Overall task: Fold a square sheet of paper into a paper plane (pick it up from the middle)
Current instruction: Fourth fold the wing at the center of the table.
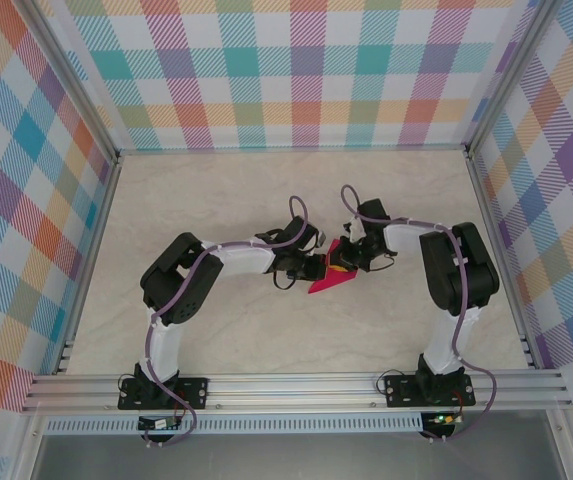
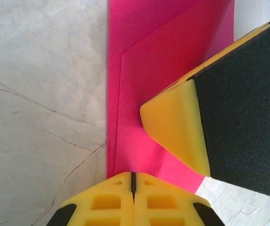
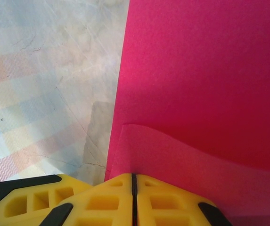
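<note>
No readable text, labels, brands or numbers: pink paper (image 2: pixel 172 70), table (image 1: pixel 266 200) and plaid walls (image 1: pixel 306 70) are all unprinted.

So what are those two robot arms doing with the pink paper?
They are folding it. The paper lies on the table, already folded so that one layer sits on another. The left gripper is shut and the right gripper is slightly open. Their tips rest on the paper from opposite sides, and they seem to be pressing it flat. The folding looks only partway done.
</note>
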You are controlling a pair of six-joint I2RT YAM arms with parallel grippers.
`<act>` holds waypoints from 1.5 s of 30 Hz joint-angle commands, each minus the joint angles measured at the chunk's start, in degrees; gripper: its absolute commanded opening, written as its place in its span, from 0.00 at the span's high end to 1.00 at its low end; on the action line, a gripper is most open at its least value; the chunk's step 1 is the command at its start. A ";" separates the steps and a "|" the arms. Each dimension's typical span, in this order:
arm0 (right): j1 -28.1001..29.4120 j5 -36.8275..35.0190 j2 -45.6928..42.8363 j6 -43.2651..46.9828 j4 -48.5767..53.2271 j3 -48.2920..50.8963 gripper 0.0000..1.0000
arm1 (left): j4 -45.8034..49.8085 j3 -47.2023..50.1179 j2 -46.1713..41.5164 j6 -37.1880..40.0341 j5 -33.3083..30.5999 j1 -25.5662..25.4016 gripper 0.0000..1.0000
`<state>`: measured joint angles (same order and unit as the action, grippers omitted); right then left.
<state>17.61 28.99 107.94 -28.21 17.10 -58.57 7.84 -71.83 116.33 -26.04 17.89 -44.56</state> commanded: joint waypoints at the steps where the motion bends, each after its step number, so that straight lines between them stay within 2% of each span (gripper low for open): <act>1: -2.47 -7.23 0.22 0.31 -3.40 2.46 0.90 | 12.69 2.64 2.86 1.20 -3.16 -0.60 1.00; 10: -5.36 -15.06 -4.65 -2.67 -18.79 9.68 0.90 | 14.14 4.11 2.60 1.27 -3.40 -0.58 1.00; 17: -7.19 -19.97 -6.70 -4.83 -24.48 12.56 0.90 | 14.45 3.72 3.19 1.50 -3.08 -0.59 1.00; 20: -8.03 -16.77 -9.76 -4.47 -25.78 13.01 0.89 | 14.59 3.54 3.20 1.57 -3.00 -0.59 1.00; 26: -6.97 -3.15 -16.58 -4.96 -25.07 15.26 0.87 | 14.66 3.04 3.27 1.44 -3.13 -0.69 1.00; 30: -4.37 0.64 -14.79 -6.03 -23.53 15.89 0.88 | 15.10 2.37 3.69 1.41 -3.61 -0.68 1.00; 37: -3.28 4.09 -6.99 -6.27 -22.49 13.89 0.90 | 16.16 2.09 3.90 1.38 -4.09 -0.63 1.00; 41: -3.30 1.19 -4.44 -5.37 -20.36 12.15 0.92 | 16.81 2.20 3.88 1.29 -4.58 -0.66 1.00; 45: -3.76 -8.56 -3.70 -6.10 -16.73 11.11 0.92 | 17.71 2.75 3.61 1.68 -4.83 -0.73 1.00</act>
<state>14.13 28.53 102.72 -34.11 -3.01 -46.11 11.03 -72.60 116.31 -25.65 17.39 -44.60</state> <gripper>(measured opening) 0.082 0.055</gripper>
